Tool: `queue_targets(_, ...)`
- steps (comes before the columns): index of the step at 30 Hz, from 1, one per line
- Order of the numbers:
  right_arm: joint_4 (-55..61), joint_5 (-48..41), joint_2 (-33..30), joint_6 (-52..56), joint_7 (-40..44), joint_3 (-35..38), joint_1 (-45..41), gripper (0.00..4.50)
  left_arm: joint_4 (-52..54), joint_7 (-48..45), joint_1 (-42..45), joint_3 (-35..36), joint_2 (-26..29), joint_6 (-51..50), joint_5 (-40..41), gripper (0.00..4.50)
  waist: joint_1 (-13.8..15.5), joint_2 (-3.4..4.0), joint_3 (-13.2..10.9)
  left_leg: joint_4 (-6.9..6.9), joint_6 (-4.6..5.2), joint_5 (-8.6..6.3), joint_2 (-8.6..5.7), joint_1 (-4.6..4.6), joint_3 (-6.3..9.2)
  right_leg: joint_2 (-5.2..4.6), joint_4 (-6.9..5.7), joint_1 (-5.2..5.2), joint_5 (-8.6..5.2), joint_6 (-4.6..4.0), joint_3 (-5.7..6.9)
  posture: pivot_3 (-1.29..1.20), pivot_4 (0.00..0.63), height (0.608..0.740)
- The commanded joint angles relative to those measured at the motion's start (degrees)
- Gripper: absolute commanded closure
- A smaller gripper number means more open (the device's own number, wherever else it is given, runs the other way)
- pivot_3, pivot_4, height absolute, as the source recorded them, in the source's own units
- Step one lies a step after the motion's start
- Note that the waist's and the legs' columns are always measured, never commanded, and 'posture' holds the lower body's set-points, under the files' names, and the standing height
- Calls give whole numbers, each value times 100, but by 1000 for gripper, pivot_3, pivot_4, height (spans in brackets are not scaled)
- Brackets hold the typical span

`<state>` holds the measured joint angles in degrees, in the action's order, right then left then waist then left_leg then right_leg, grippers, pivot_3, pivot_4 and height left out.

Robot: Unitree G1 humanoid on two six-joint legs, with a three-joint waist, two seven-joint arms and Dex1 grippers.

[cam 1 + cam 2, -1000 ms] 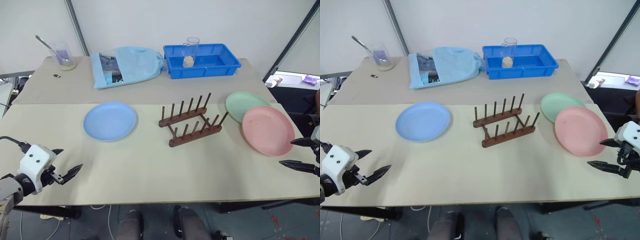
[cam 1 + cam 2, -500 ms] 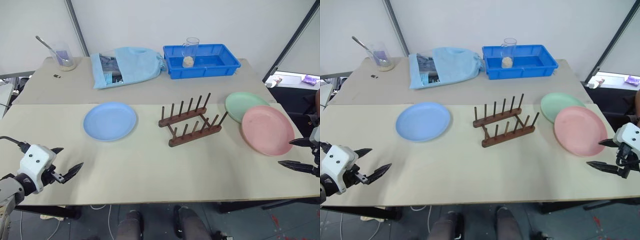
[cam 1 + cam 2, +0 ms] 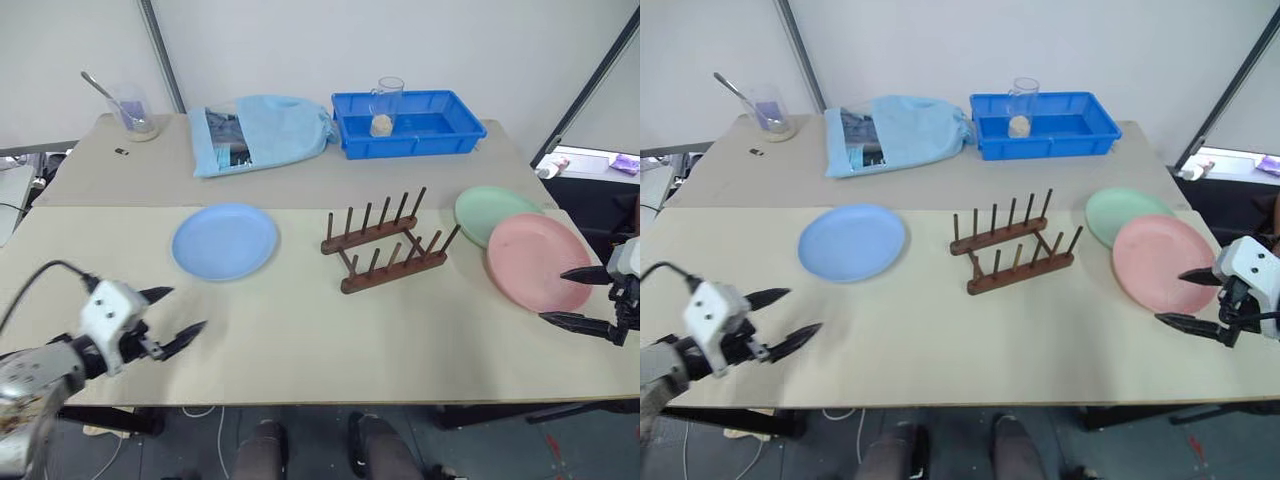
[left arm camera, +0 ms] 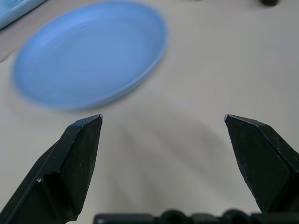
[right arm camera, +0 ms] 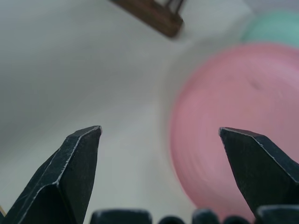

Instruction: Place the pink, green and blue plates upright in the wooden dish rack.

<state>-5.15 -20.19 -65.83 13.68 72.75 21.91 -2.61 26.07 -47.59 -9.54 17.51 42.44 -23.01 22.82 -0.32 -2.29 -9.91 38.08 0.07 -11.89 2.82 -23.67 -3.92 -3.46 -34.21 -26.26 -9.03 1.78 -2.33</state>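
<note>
Swinging inward since a second ago, the wide-open left gripper [image 3: 178,312] now faces the blue plate [image 3: 225,240] lying flat just ahead, which looks light, stiff and slick, probably best pinched at its raised rim, with the wooden dish rack [image 3: 388,249] beyond to its right.

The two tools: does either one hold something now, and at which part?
Nothing is held. The left tool and the right tool are both open and empty; all three plates lie flat on the table.
</note>
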Motion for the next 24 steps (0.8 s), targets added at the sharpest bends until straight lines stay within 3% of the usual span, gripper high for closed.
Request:
queue_targets(1, 1014, -486, 26, 683, -114, 443, 229, 32, 300, 216, 506, -782, -242, -163, -42, 0, 12, -1, 1, 1, 0, 1, 0, 0, 1, 1, -2, 2, 1, 2, 0, 0, 150, 720)
queue_targets(5, 2352, -1144, 260, 1659, -503, 695, 497, 32, -243, 665, 1502, -2073, -1101, -161, -574, 0, 52, -2, 1, 14, 29, 18, -4, 5, 8, 6, -22, 9, 2, 3, -1, 0, 150, 720)
queue_targets(11, 3174, -1374, 505, 2223, -1024, 863, 734, 32, -1452, 1120, 2345, -3085, -2206, 241, -1238, 0, 75, -7, 0, 31, 47, 29, -9, 1, 16, 9, -37, 12, 2, 3, -6, 0, 150, 720)
queue_targets(21, 3630, -1511, 686, 2519, -1368, 1078, 989, 32, -3923, 1623, 3699, -3574, -3551, 1011, -1972, 0, 82, -9, -1, 83, 47, 29, -23, -16, 44, 10, -58, 18, 3, 6, -7, 0, 150, 720)
queue_targets(24, 3703, -1535, 718, 2537, -1423, 1114, 1050, 0, -4411, 1704, 3916, -3579, -3740, 1187, -2104, 845, 76, -9, -1, 81, 48, 29, -25, -17, 49, 12, -64, 17, 3, 6, -7, 0, 150, 720)
